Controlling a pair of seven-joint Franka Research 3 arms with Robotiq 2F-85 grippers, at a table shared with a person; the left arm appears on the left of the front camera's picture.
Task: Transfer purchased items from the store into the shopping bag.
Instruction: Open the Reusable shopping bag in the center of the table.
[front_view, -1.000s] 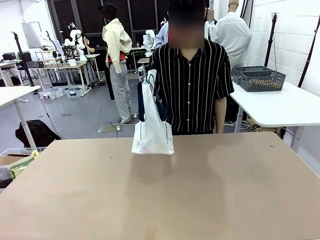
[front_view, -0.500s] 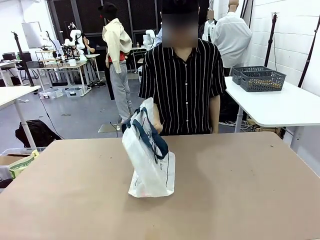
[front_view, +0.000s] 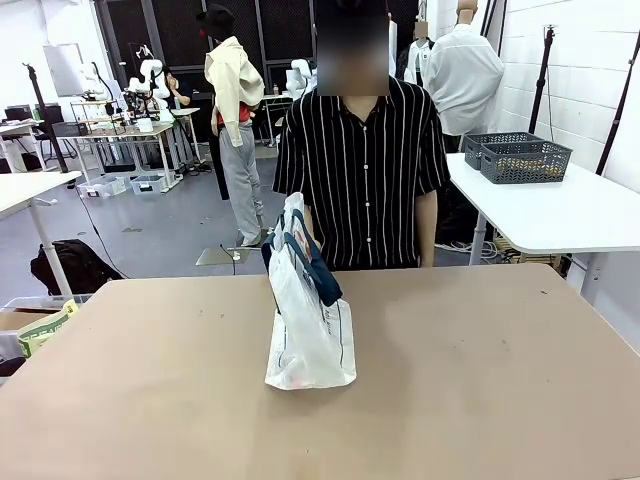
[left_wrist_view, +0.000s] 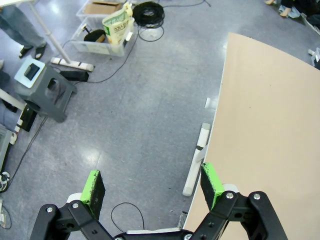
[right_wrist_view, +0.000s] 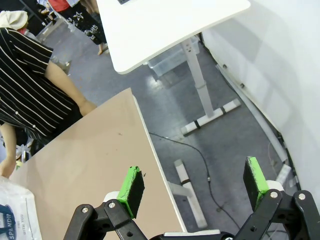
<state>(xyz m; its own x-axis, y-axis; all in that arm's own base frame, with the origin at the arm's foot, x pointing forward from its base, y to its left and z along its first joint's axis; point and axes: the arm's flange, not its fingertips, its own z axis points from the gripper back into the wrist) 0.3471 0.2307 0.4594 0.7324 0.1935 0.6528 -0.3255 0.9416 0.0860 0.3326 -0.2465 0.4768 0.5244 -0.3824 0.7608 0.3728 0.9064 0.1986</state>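
The shopping bag (front_view: 310, 345) is thin, translucent white plastic, crinkled and faintly shiny. Its navy handles (front_view: 318, 275) look like woven cloth. The desk (front_view: 480, 390) has a smooth, matt tan top, lightly speckled. The person's striped shirt (front_view: 365, 170) is soft cloth. The left gripper (left_wrist_view: 151, 172) is matt black, its pads (left_wrist_view: 93, 187) dull green and rubbery-looking. The floor (left_wrist_view: 135, 100) is grey with a slight sheen.

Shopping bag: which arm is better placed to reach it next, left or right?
Right, narrowly. Both hang open at the edges of the table, with the shopping bag near its middle, but the right gripper faces the bag's corner, while the left gripper faces mostly floor.
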